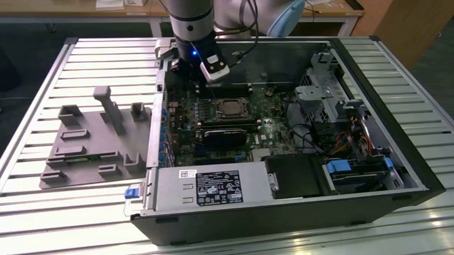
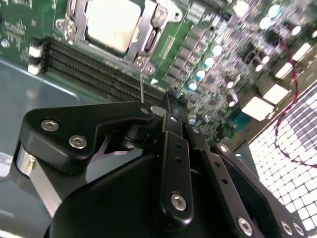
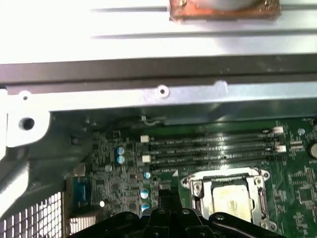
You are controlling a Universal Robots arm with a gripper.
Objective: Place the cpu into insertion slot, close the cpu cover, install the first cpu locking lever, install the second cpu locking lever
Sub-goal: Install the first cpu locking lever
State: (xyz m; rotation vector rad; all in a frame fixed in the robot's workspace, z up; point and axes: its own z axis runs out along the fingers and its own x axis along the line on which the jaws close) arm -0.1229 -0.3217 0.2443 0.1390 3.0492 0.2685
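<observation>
The cpu (image 1: 228,108) lies flat in the insertion slot on the green motherboard, its pale metal top (image 2: 111,22) facing up. The silver cpu cover (image 2: 150,35) frames it and looks lowered around it (image 3: 257,187). The slot's contacts are hidden beneath the chip. A thin metal locking lever (image 2: 141,82) rises from the socket's corner towards my fingers. My black gripper (image 2: 173,99) hovers above the memory slots beside the socket, towards the exterior view's left (image 1: 197,85). Its fingers are shut together with nothing visible between them (image 3: 166,194).
Long black memory slots (image 2: 89,69) run along the socket. A black heatsink block (image 1: 225,137) sits in front of it. The case walls (image 1: 369,79) ring the board, with drive cages and cables on the exterior view's right. A grey fixture (image 1: 92,143) lies outside on the slatted table.
</observation>
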